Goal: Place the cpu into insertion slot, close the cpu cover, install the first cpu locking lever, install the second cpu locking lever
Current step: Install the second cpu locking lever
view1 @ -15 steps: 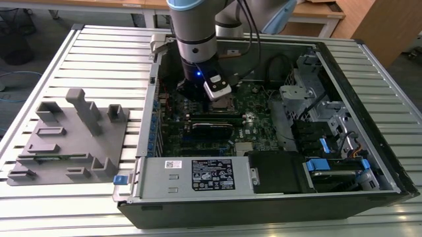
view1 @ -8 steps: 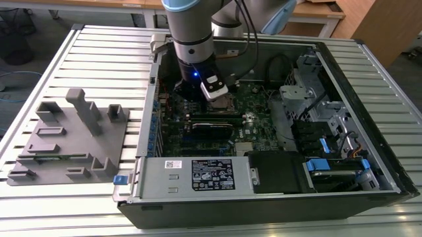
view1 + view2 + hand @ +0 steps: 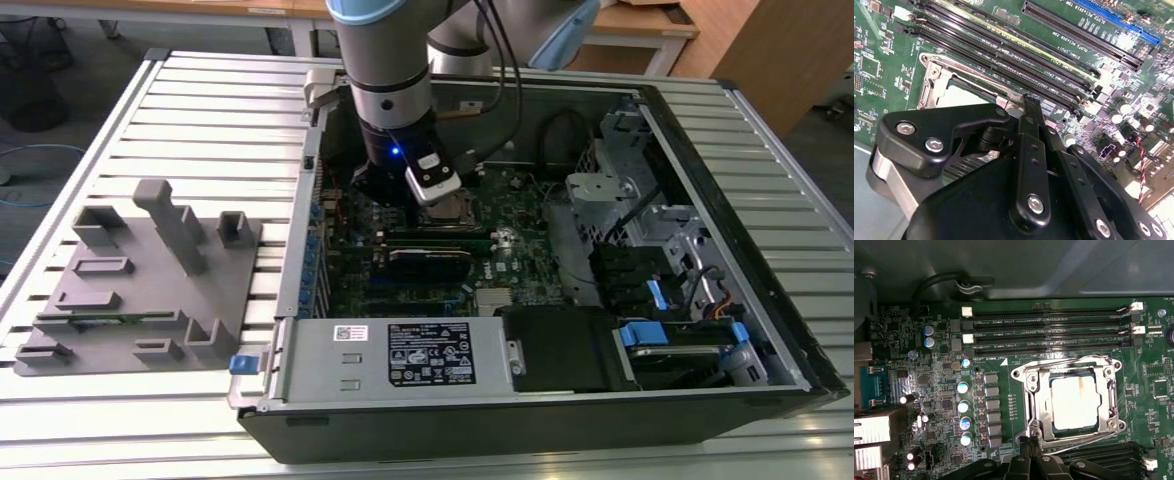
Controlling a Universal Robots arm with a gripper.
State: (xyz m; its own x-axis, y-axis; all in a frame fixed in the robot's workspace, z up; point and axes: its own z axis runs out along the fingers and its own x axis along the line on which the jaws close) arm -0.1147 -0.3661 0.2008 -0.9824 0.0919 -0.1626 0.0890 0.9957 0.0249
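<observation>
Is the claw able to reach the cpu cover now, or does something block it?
Probably yes. The claw hangs right at the edge of the cpu cover, which lies closed around the cpu, with nothing between them.

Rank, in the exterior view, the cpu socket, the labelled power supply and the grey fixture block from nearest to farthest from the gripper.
1. cpu socket: directly beneath the gripper, on the motherboard.
2. power supply: along the case's near edge.
3. grey fixture block: outside the case, at the exterior view's left.

Dull silver-tan metal cpu (image 3: 1075, 402) under shiny metal cpu cover (image 3: 1035, 407); matt black jaws; ribbed metal table (image 3: 187, 110).
</observation>
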